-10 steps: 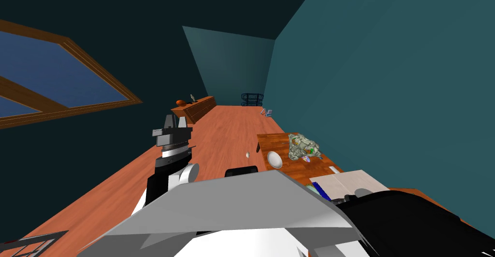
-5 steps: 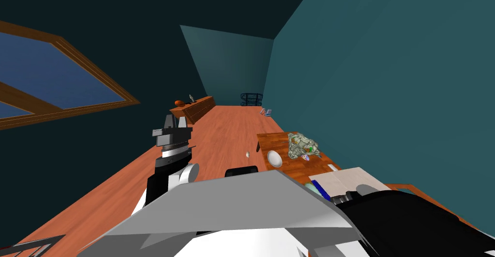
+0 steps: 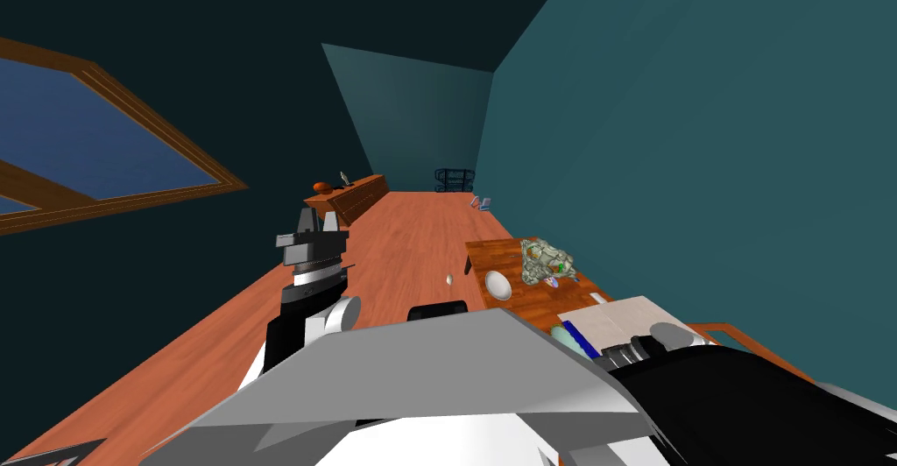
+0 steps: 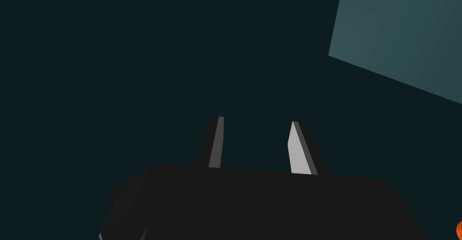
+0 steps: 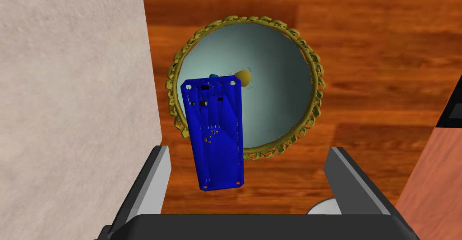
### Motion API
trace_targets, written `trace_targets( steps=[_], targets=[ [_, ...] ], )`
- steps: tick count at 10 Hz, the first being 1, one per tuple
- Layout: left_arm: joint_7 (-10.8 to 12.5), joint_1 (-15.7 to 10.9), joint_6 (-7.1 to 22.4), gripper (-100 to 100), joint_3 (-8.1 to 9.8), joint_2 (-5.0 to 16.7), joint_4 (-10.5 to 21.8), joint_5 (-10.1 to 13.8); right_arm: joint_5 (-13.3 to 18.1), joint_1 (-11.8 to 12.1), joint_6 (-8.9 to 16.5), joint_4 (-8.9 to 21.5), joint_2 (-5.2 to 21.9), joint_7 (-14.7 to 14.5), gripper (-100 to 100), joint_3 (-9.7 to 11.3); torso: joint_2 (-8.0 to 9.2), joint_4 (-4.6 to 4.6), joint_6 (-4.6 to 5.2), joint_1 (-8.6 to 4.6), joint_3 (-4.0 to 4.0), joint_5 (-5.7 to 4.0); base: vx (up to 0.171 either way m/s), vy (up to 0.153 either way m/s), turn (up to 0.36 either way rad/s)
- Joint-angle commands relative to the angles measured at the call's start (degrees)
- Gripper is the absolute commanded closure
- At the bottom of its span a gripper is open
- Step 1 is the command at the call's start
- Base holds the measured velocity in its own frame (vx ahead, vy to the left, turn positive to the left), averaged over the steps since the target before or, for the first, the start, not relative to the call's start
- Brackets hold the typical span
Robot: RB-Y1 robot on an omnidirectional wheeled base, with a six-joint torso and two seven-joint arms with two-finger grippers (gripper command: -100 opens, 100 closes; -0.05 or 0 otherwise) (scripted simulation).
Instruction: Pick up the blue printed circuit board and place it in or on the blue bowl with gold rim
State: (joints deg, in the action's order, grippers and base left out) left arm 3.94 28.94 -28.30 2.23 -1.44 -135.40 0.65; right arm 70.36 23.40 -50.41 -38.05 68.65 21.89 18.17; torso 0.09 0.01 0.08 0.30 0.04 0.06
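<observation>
Right gripper (image 5: 248, 150) has its fingers spread wide with nothing in them; the blue circuit board (image 5: 215, 131) sits across the gold rim of the bowl (image 5: 279, 97), far end inside, near end poking out between the fingers. Left gripper (image 4: 256, 121) is empty, fingers a bit apart.

One table (image 3: 490, 255). On it: one blue circuit board (image 5: 216, 131), one gold-rimmed bowl (image 5: 279, 93), one beige slab (image 3: 613, 321), one crumpled heap (image 3: 547, 264), and one white bowl (image 3: 497, 286) at eight o'clock of that heap. Left gripper (image 4: 256, 121), right gripper (image 5: 248, 150): two grippers, two fingers apiece.
</observation>
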Motion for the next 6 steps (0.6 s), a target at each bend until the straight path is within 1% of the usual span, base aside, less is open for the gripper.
trace_targets(
  steps=[1,6],
  targets=[
    [0.0,0.0,0.0,0,0.0,0.0,0.0,0.0,0.0,0.0,0.0,0.0,0.0,0.0,0,0.0,0.0,0.0,0.0,0.0,0.0,0.0,0.0,0.0,0.0],
    [0.0,0.0,0.0,0,0.0,0.0,0.0,0.0,0.0,0.0,0.0,0.0,0.0,0.0,0,0.0,-0.05,-0.01,0.0,-0.12,-0.03,-0.03,0.0,0.0,0.0]
  ],
)
